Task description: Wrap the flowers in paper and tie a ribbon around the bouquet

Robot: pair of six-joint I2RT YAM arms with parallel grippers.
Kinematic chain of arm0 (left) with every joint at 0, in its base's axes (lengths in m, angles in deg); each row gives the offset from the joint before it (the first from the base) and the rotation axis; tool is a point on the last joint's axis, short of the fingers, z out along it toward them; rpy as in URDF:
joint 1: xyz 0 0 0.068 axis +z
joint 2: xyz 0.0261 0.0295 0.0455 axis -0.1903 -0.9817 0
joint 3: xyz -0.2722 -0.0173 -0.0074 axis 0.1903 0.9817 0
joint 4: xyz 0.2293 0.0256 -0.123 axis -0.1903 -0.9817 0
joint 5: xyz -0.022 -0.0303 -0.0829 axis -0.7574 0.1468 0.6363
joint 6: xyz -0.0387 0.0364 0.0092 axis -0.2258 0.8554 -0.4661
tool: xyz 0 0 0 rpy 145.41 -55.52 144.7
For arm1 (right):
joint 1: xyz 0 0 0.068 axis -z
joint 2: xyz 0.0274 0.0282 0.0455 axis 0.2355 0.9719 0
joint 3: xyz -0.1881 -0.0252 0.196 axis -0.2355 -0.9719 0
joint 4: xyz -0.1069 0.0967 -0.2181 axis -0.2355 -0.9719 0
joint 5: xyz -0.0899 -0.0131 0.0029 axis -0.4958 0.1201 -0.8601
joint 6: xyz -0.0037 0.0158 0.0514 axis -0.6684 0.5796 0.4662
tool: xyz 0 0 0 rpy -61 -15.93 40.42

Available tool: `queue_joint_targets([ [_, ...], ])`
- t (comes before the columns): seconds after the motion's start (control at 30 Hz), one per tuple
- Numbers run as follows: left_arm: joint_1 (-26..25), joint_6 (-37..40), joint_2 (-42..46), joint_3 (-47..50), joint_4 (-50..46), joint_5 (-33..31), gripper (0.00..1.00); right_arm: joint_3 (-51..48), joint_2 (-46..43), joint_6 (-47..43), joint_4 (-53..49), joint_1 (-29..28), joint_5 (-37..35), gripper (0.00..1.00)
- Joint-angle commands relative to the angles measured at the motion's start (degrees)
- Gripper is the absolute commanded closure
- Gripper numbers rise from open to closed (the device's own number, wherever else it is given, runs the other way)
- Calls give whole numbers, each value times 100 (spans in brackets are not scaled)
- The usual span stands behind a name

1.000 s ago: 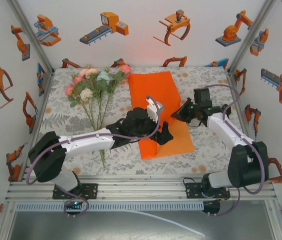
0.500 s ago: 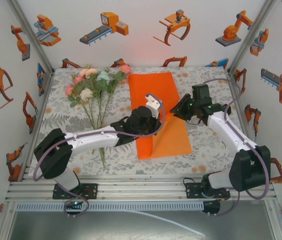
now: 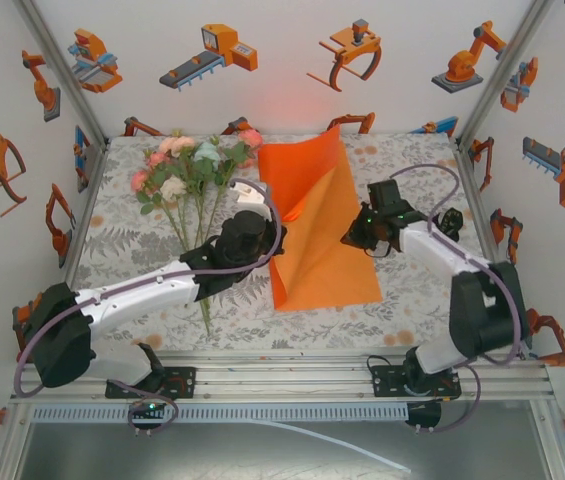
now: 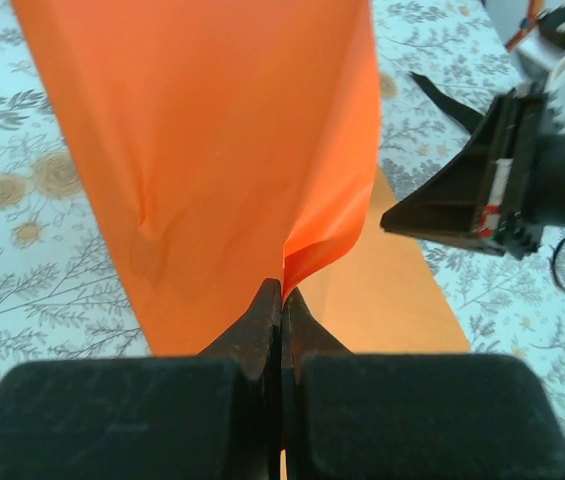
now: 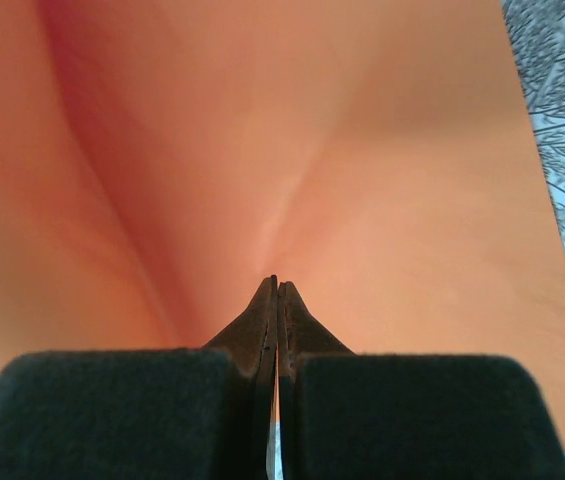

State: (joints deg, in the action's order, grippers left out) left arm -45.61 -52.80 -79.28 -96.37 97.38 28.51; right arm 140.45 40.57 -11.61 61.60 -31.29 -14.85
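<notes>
Right now the left jaws are pressing flat together, pinching a fold of the orange paper (image 4: 212,150) between their tips, as the left wrist view is showing. From that pinch the sheet is standing up and away as a wide, lightly dented panel. A lower layer of it is lying flat on the worktop (image 4: 482,300) to the right. The right jaws are likewise sitting shut above the paper: in the right wrist view their tips are meeting above the sheet, and soft creases are fanning out from that spot. Seen from the left wrist, the right jaws are pointing at the sheet's right edge, across from the left pair.

From above, the left pair is gripping the paper at its left edge and the right pair is hovering over its right edge. The sheet is sitting in the middle of the worktop's floral cloth. Part of it is resting flat and its middle is standing raised, with a long diagonal crease running across it. The flowers (image 3: 187,175) are lying just left of the paper, heads toward the far edge and thin stems pointing toward the near edge. The left arm (image 3: 152,285) is stretching across the lower stems, and the right arm (image 3: 442,255) is reaching in from the right side.
</notes>
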Motion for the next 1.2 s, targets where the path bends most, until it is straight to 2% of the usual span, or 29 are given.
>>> queue_joint_targets([
  [0.0, 24, -343, 283, 122, -218, -535, 100, -12, 488, -77, 395, -106, -266, 100],
  [0.2, 122, -414, 509, 283, -563, -955, 100, -108, 1141, 35, 768, -187, -393, 100],
  [0.4, 448, -489, 621, 323, -1070, -1192, 100, -520, 875, 169, 548, -184, -899, 100],
  [0.57, 1294, -762, 389, 167, -1874, -1003, 100, -1597, 223, 875, 604, -210, -1061, 100],
  [0.73, 2005, -517, 141, 308, -1531, -639, 100, -2526, -970, 1414, 218, -471, -1268, 100],
  [0.83, 2352, -382, -217, 106, -1413, -449, 100, -2753, -1670, 1535, -15, -796, -1206, 100],
  [0.97, 2585, -86, -724, -200, -1052, -65, 100, -2495, -2354, 1275, -297, -879, -729, 100],
  [1.07, 2673, 37, -991, -544, -1169, -114, 85, -1883, -2738, 860, -884, -863, -929, 94],
  [1.17, 2776, -53, -994, -856, -1823, -660, 77, -1286, -2754, 499, -1286, -765, -1408, 85],
])
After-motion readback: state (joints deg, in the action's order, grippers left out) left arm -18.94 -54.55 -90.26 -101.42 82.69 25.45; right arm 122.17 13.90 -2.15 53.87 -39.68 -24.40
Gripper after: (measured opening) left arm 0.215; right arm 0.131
